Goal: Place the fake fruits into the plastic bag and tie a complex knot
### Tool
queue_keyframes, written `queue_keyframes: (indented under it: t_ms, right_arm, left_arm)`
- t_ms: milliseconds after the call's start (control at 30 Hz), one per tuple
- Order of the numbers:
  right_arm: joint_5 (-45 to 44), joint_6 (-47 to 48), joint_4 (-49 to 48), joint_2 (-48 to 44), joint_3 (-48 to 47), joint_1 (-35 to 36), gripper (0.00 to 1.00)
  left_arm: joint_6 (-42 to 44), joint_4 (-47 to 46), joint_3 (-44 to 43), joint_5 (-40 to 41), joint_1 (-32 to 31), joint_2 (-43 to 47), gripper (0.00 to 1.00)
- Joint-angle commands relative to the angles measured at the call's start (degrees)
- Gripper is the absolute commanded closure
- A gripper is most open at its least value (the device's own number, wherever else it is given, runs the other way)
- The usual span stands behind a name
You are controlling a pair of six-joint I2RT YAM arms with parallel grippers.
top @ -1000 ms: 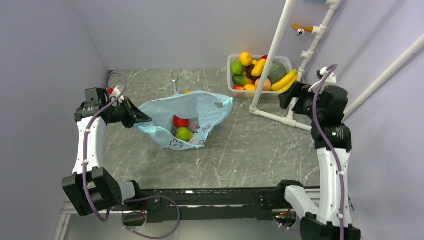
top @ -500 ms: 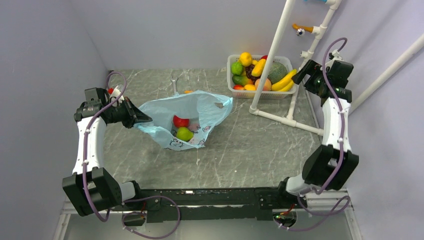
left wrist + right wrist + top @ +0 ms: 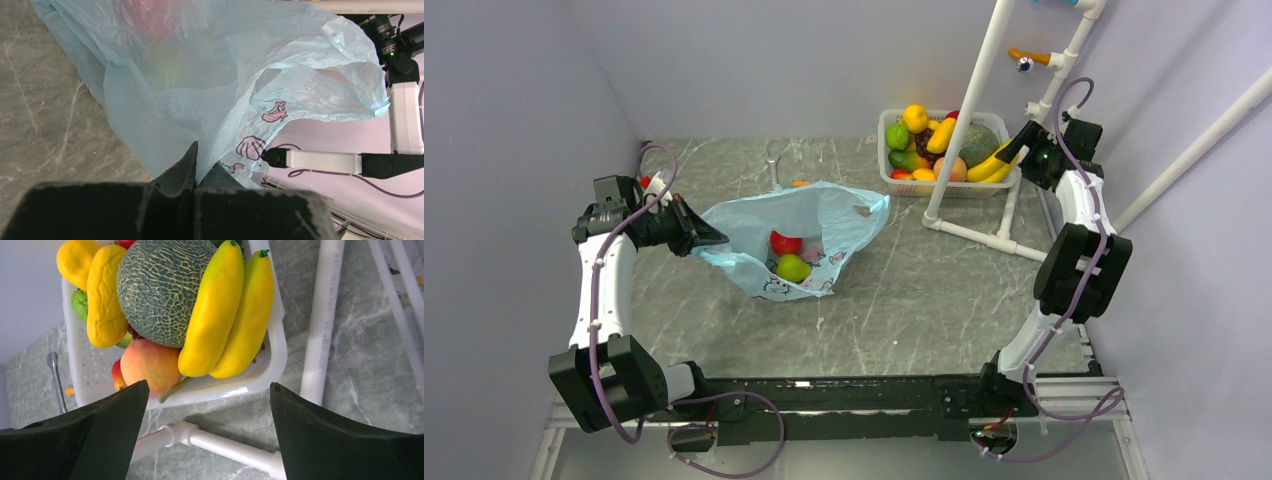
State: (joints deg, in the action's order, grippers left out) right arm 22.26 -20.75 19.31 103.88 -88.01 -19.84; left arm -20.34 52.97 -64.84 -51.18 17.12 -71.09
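The light-blue plastic bag (image 3: 809, 235) lies open mid-table, with a red fruit (image 3: 785, 243) and a green fruit (image 3: 793, 267) inside. My left gripper (image 3: 711, 238) is shut on the bag's left edge; the left wrist view shows its jaws (image 3: 199, 160) pinching the blue film (image 3: 210, 75). More fake fruits fill the white basket (image 3: 887, 160) at the back: yellow bananas (image 3: 230, 310), a green melon (image 3: 160, 285), a peach (image 3: 150, 362), a lemon (image 3: 915, 117). My right gripper (image 3: 1016, 150) is open and empty, just right of the basket near the bananas. No knot shows.
A white pipe frame (image 3: 969, 110) stands upright in front of the basket, with floor pipes (image 3: 225, 442) below my right gripper. Pale lilac walls close in left, back and right. A metal wrench (image 3: 772, 165) lies behind the bag.
My right arm has swung down and back toward the basket, its gripper now beside the bananas. The left gripper and the bag have not moved.
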Motion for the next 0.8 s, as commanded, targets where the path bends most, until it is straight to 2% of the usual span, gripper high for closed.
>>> queue_keyframes:
  t_ms: [0,367,767]
  right_arm:
    - [4.4,-1.8,-4.8,2.2,-3.9,0.0,0.07]
    - [6.2,-6.4,-9.1,6.3,-2.7,0.0,0.07]
    - [5.4,-5.8,-9.8,10.4,-4.7,0.0,0.06]
  left_arm:
    - [0.4,-0.6,-1.3,-0.6,0.1,0.1,1.0]
    - [0.8,-0.1,-2.5,-0.7,0.1,-1.6,1.0]
    - [1.0,0.3,-2.5,-0.2,0.1,-1.7,1.0]
